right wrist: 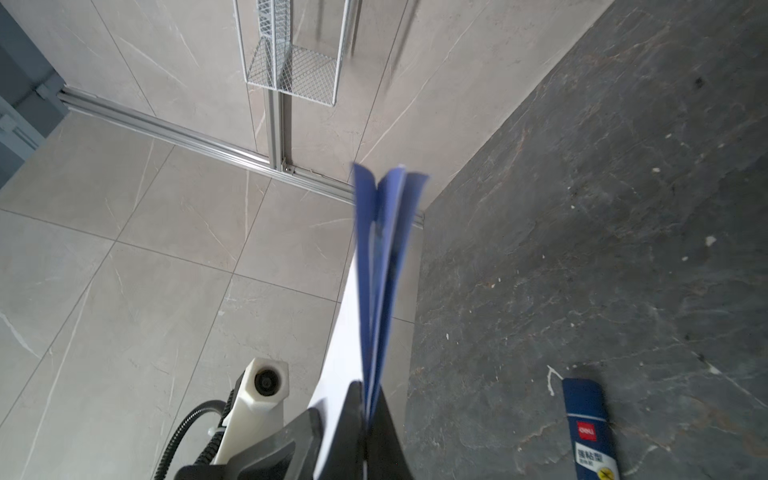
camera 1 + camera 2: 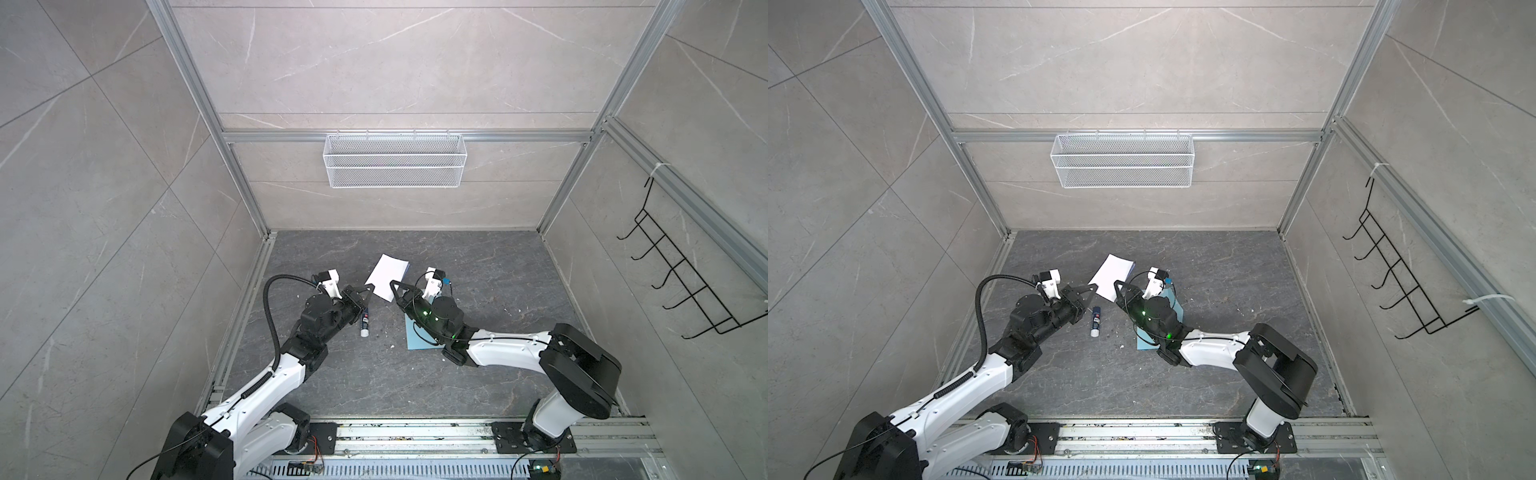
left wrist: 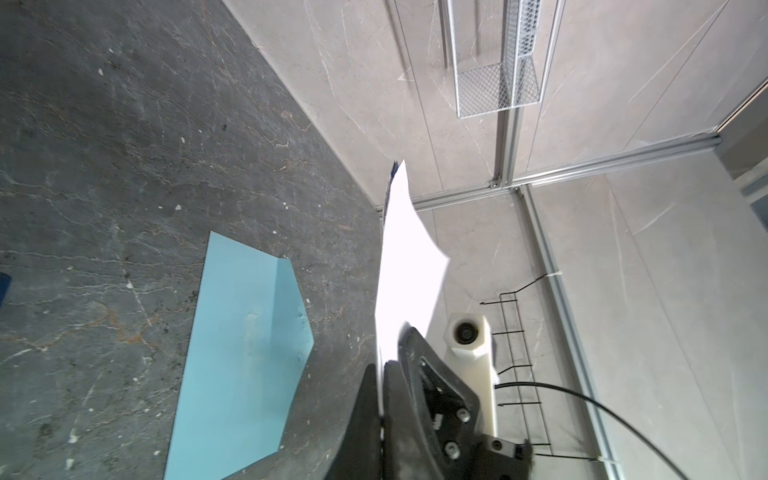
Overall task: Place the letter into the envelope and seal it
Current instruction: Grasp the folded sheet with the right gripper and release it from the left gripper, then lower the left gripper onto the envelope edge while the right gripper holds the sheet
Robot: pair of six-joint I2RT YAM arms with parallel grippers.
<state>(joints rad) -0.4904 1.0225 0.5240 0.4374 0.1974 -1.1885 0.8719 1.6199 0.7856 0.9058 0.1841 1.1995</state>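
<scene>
1. Above the far middle of the table (image 2: 478, 270), I see the letter (image 2: 388, 272), folded and held off the surface.
2. My left gripper (image 2: 369, 287) pinches one near corner, jaws pressed together on the paper.
3. My right gripper (image 2: 393, 284) clamps the other near corner, jaws tight.
4. The envelope (image 2: 415, 338) lies flat under my right arm, flap open.
5. A glue stick (image 2: 364, 326) lies beside the left gripper.

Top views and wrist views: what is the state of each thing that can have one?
letter: folded, held between both claws.
envelope: flat on the table, flap open, letter not inside.
glue stick: lying on its side on the table, not held.
left claw: shut on the letter.
right claw: shut on the letter.
</scene>
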